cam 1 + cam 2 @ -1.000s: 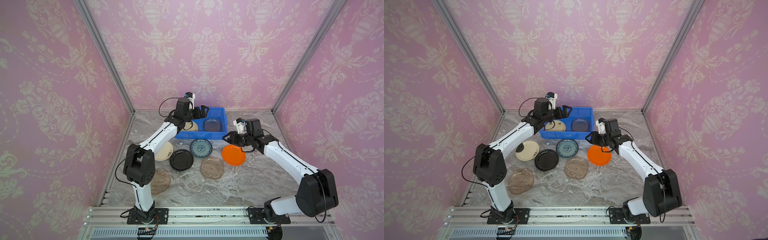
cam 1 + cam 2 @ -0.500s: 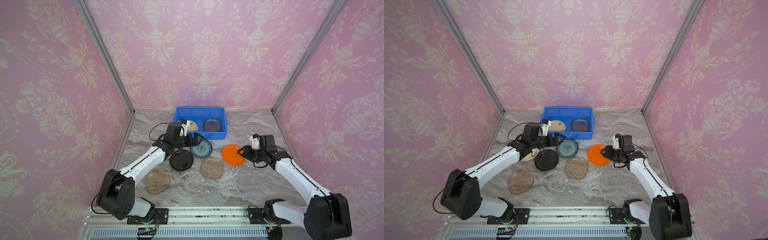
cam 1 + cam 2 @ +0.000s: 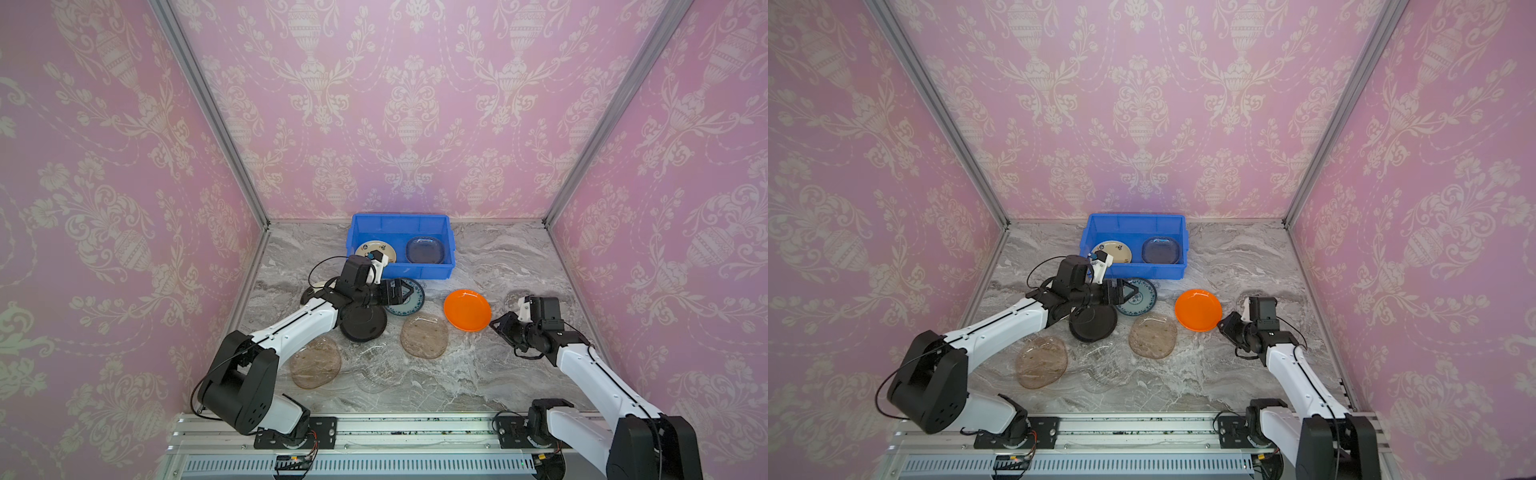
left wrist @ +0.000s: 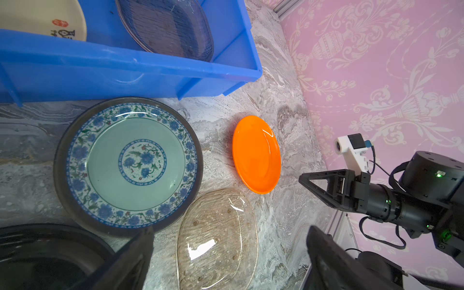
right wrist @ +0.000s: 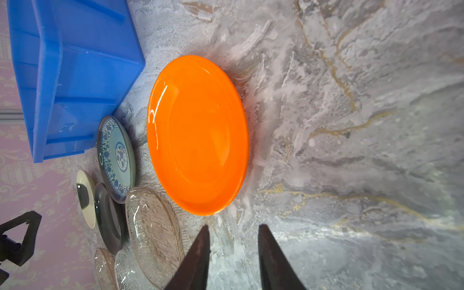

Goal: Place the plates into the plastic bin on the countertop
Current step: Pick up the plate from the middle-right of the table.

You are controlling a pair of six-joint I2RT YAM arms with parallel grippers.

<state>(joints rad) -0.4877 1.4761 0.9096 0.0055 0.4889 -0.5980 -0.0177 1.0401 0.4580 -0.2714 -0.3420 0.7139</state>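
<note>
The blue plastic bin stands at the back of the countertop and holds a cream plate and a clear plate. In front of it lie a teal-patterned plate, a black plate, an orange plate and brownish translucent plates. My left gripper hovers open over the teal plate's near edge, holding nothing. My right gripper stands just off the orange plate's rim, its jaws narrowly open and empty.
A clear plate lies near the front, hard to make out on the marble. Another cream plate is mostly hidden behind my left arm. Pink patterned walls and aluminium rails enclose the counter.
My left arm has pulled back from over the bin to the teal plate. My right arm has swung from the bin's front to the orange plate's right side, jaws narrower. The plates have not moved.
</note>
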